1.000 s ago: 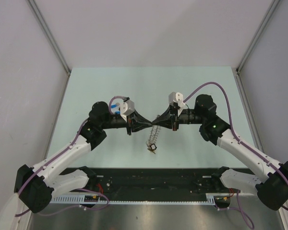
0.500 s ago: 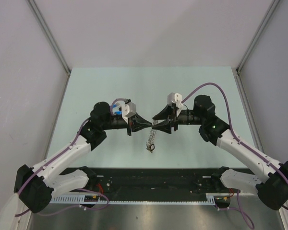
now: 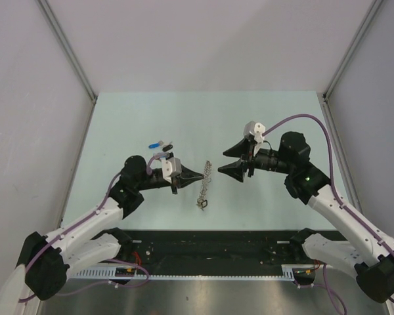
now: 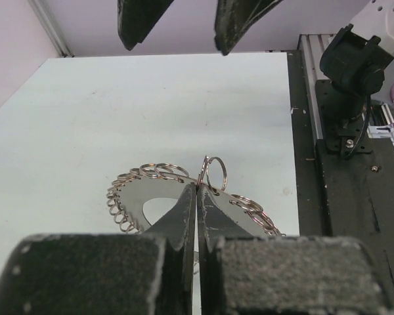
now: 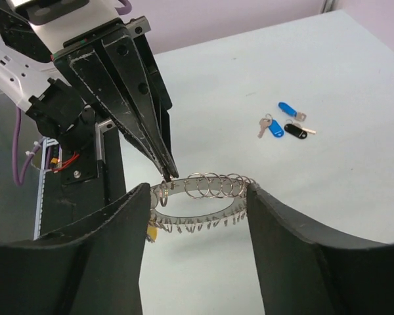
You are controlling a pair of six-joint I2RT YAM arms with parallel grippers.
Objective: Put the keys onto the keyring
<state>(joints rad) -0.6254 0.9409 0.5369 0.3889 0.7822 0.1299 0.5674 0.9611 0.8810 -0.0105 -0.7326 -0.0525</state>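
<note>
Table [image 3: 118,131]: three loose keys [image 5: 276,130]; one keyring [image 5: 213,186] tight in left gripper [image 4: 197,193]; right gripper [image 3: 221,161] wide.

Overhead camera looks down; opposed close wrist cameras share the keyring [image 5: 213,185].

Keyring [image 5: 213,185]: silvery flat loop, edge lined with many small split rings; one ring pinched by left gripper [image 4: 197,191], rest hanging limp. Keys [image 5: 274,129]: two blue-headed, one black-headed, clustered on table, well apart from keyring.
</note>
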